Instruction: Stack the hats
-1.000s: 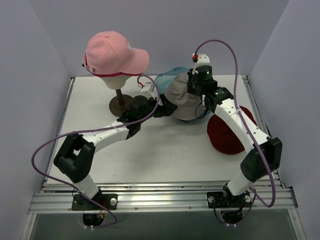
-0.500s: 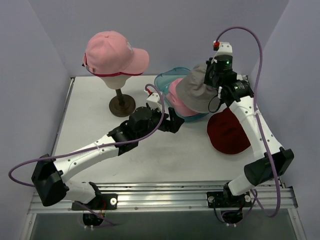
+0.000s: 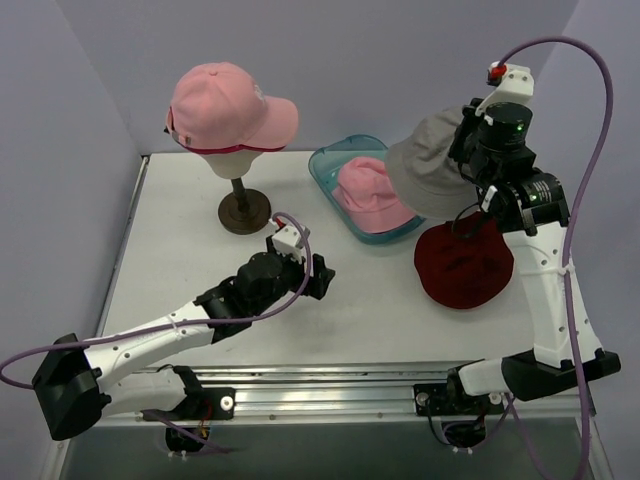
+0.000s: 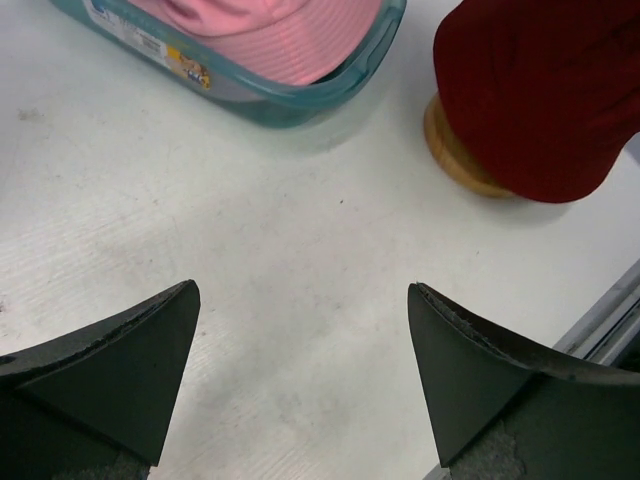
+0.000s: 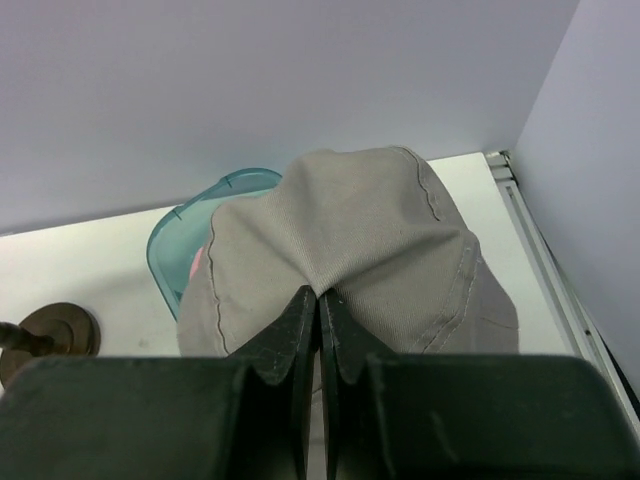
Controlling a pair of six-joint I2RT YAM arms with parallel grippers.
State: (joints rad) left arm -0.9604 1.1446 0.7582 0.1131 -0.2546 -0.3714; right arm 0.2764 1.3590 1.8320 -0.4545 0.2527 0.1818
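Item 1: grey bucket hat (image 5: 340,235), soft woven cloth with a stitched seam. My right pincer (image 5: 318,297) was clenched on a fold of it, holding it clear of the table (image 3: 200,260) at the far right. The cloth spread leftward from the jaws, and from overhead it overlapped the right end of the tray.

Item 2: pink peaked cap (image 3: 225,100) on the cream head form (image 3: 226,160), long axis left to right, peak pointing right.

Item 3: pink hat (image 3: 372,195), ribbed cloth, lying in the clear teal plastic tray (image 3: 325,160).

Item 4: dark red hat (image 3: 462,265), domed, on a round wooden base (image 4: 452,150), just right of the tray.

My left pincer (image 4: 300,292) was released, jaws wide, well above bare table near the tray.
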